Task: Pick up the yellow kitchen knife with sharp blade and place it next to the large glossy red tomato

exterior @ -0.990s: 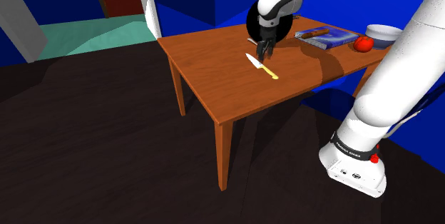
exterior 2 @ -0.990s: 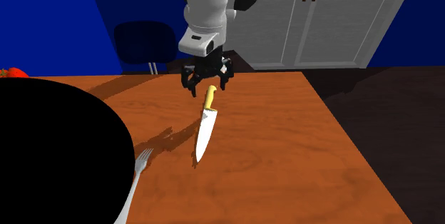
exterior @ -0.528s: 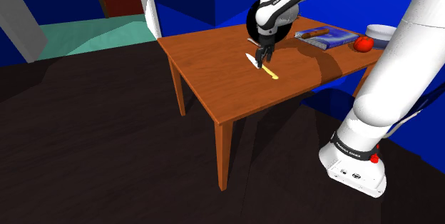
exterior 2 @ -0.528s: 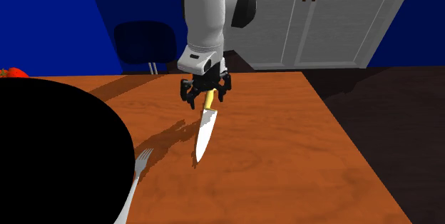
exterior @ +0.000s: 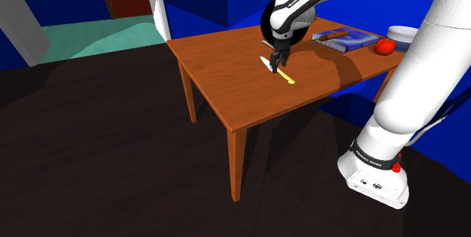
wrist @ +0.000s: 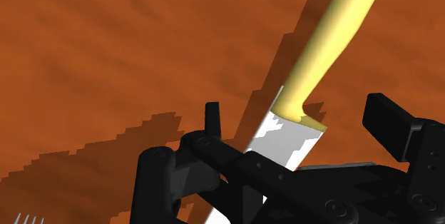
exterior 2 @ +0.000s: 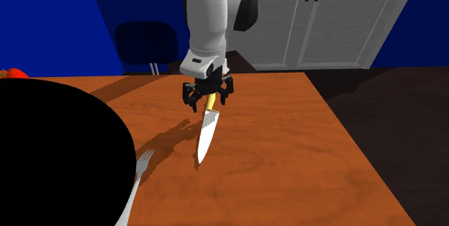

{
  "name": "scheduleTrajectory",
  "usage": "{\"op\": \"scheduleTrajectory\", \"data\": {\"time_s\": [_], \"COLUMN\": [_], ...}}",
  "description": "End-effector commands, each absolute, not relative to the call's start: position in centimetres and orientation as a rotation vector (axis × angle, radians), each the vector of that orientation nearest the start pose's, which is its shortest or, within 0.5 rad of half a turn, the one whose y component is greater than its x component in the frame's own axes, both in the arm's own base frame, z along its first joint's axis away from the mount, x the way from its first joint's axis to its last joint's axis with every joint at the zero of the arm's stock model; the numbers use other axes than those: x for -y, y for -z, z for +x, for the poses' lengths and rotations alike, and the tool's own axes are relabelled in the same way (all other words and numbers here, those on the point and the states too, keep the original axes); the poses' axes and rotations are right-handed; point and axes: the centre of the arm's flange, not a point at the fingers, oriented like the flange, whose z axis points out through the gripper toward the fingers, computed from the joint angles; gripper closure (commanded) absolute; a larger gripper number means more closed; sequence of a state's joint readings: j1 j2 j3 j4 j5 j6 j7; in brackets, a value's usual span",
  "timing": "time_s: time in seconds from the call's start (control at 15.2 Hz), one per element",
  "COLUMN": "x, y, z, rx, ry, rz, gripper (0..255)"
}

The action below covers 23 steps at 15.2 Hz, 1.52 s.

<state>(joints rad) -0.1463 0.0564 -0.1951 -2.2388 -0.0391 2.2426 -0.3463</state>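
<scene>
Reddish-brown wood is seen in the table (exterior: 226,69), on which the yellow-handled knife (exterior 2: 204,132) is laid flat. The white arm (exterior 2: 207,23) is held upright above the knife. The black gripper (exterior 2: 208,102) is set down around the knife where handle meets blade, its fingers (wrist: 212,119) spread apart and, as far as can be judged, not touching it. The red tomato (exterior: 385,45) is set well apart from the knife. A fork (exterior 2: 142,161) is laid near the knife's tip.

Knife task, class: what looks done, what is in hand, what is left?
Done: the open gripper straddles the knife near its yellow handle. In hand: the grasp, not yet closed; the knife lies flat on the table. Left: lift, carry, set beside the tomato.
</scene>
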Motion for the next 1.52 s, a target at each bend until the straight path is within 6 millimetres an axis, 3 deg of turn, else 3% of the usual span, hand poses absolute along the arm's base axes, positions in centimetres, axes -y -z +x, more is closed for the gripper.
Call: {"op": "scheduleTrajectory", "data": {"time_s": [0.0, 0.07, 0.66, 1.45], "x": [17.7, 17.7, 17.7, 17.7], "y": [-34.0, -34.0, -34.0, -40.4], "z": [49.4, 49.4, 49.4, 49.4], "rx": [0.047, 0.047, 0.047, 0.047], "ry": [-0.099, -0.099, -0.099, -0.099], "rz": [-3.161, -3.161, -3.161, -3.161], "gripper": [0, 255, 255, 255]}}
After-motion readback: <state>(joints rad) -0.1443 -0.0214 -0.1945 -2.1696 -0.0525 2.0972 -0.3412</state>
